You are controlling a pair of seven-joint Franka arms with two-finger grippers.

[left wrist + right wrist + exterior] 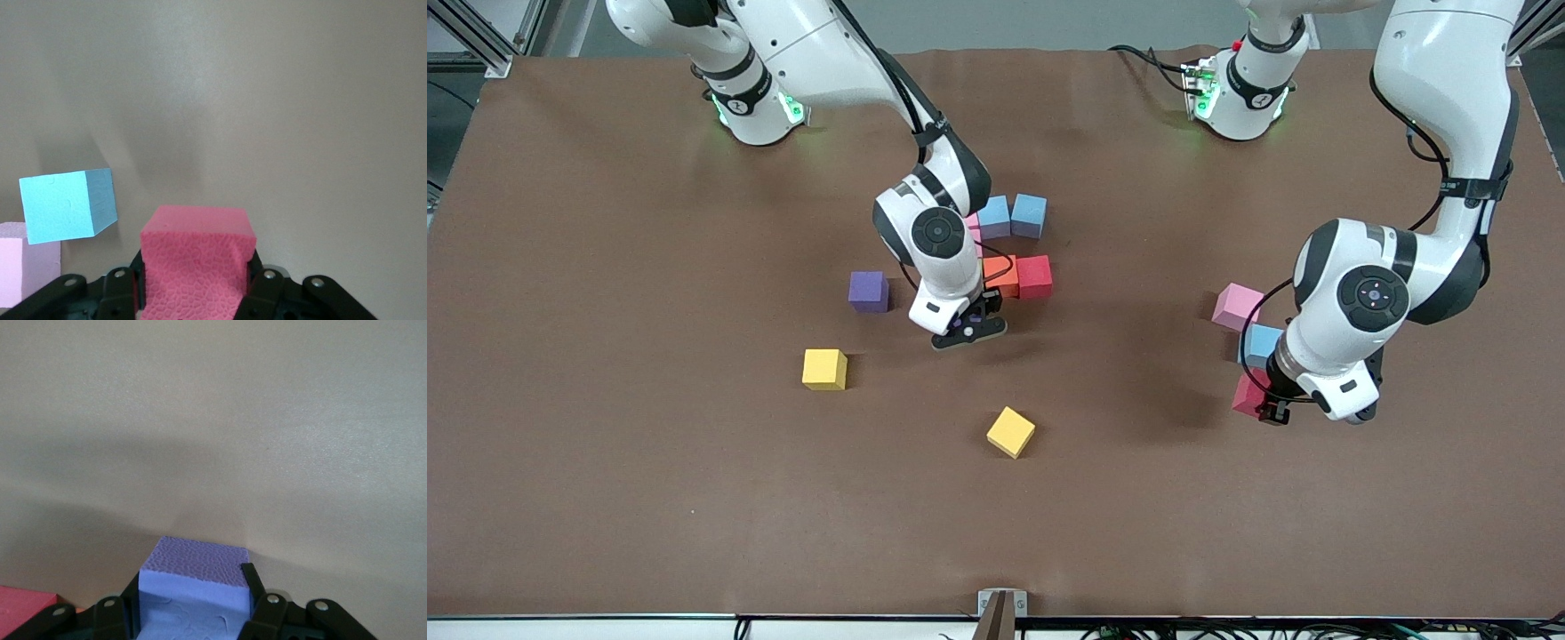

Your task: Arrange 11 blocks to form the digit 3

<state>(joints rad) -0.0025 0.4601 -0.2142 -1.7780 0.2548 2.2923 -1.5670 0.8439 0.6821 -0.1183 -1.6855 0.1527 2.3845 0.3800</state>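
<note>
Mid-build: right claw (969, 327) grips a purple block (193, 587) beside the orange block (1002, 275) of the central cluster, left claw (1272, 404) grips a red block (197, 263) far from that cluster; each needs seating flush.

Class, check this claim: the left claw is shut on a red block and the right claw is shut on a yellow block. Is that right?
One detail is wrong. The right claw is shut on a purple block, not a yellow one, as the right wrist view shows. The rest stands: the left claw is shut on a red block.
</note>
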